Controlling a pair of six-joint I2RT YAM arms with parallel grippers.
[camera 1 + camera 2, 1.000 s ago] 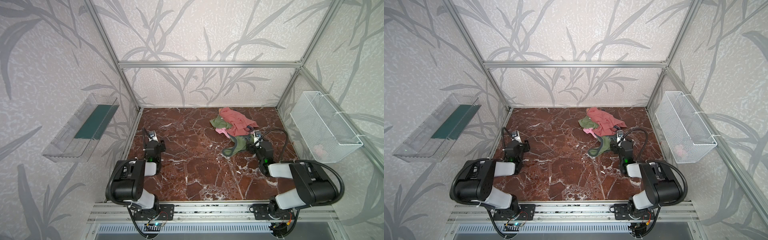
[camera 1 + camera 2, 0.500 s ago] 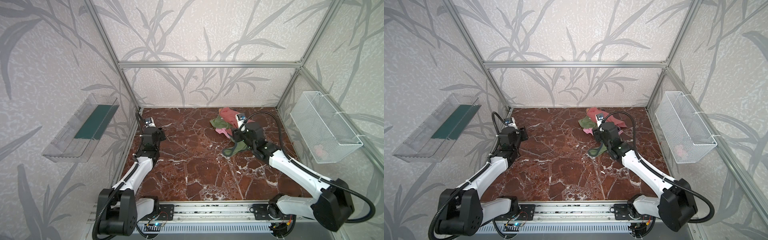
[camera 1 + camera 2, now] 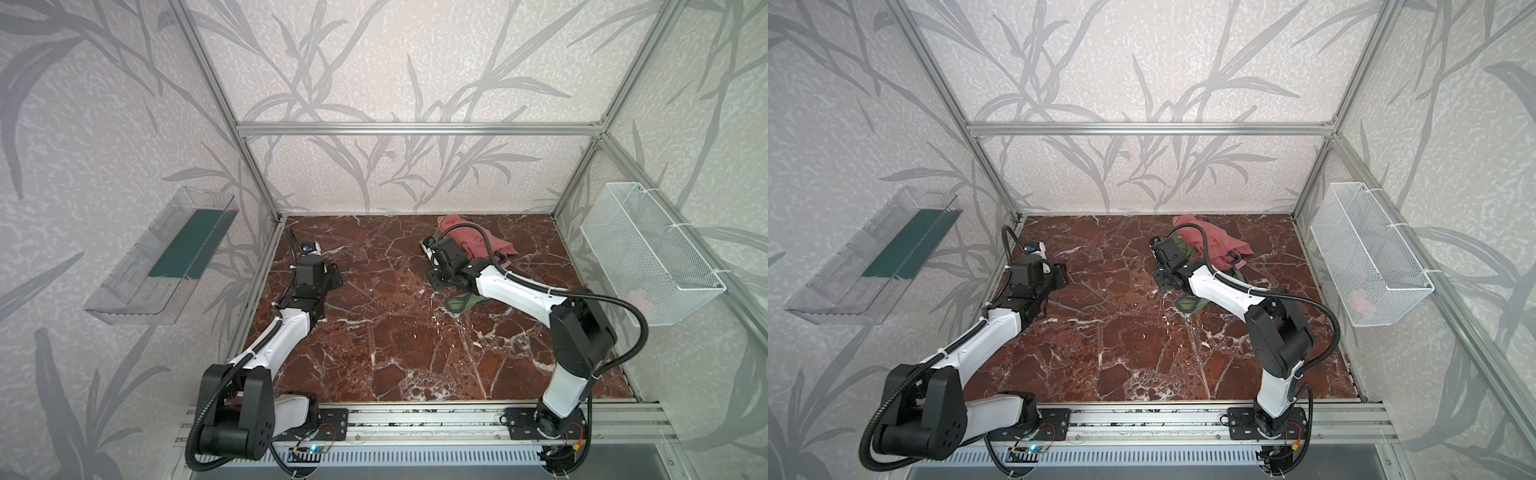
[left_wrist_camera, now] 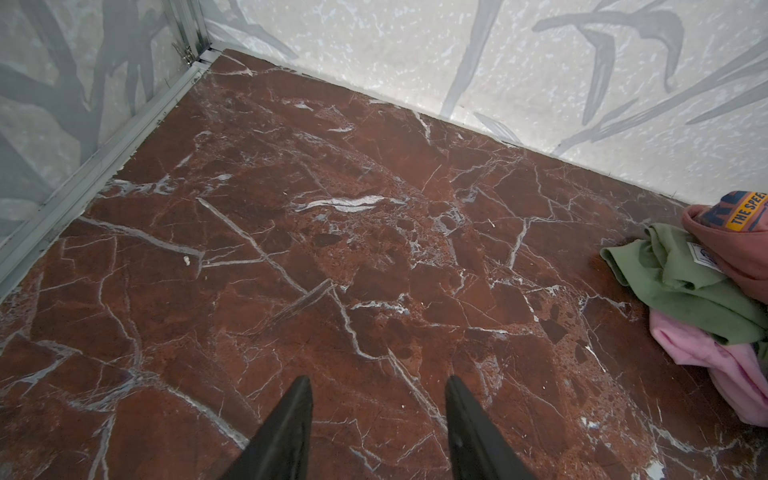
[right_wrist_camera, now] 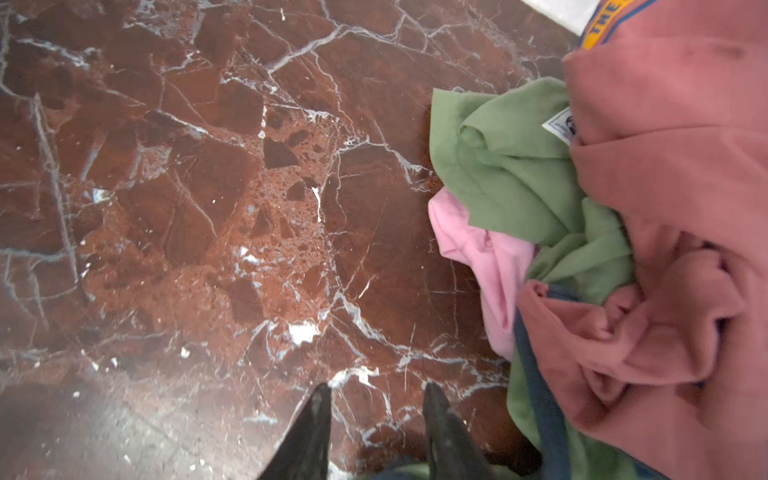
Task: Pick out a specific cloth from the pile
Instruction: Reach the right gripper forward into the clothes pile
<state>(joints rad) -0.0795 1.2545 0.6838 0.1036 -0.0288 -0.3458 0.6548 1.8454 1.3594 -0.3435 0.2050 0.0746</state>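
The pile (image 3: 482,241) (image 3: 1212,241) lies at the back of the marble floor, right of centre. In the right wrist view a salmon-red garment (image 5: 665,166) covers an olive-green piece (image 5: 511,166). The light pink cloth (image 5: 478,249) (image 4: 715,365) pokes out from under them at the pile's edge. My right gripper (image 5: 376,390) (image 3: 438,279) (image 3: 1165,279) hovers over bare floor just beside the pile, open with a narrow gap and nothing between its fingers. The right arm hides the cloth in both top views. My left gripper (image 4: 378,382) (image 3: 334,278) (image 3: 1061,274) is open over the floor, far left.
A white wire basket (image 3: 648,257) hangs on the right wall with something pale pink inside. A clear plastic shelf (image 3: 166,257) with a green liner hangs on the left wall. Another olive-green piece (image 3: 459,301) lies under the right forearm. Aluminium frame posts line the walls.
Both arms have unfolded from near the front rail and stretched toward the back. The right gripper has come to the pile's edge and its jaws have narrowed.
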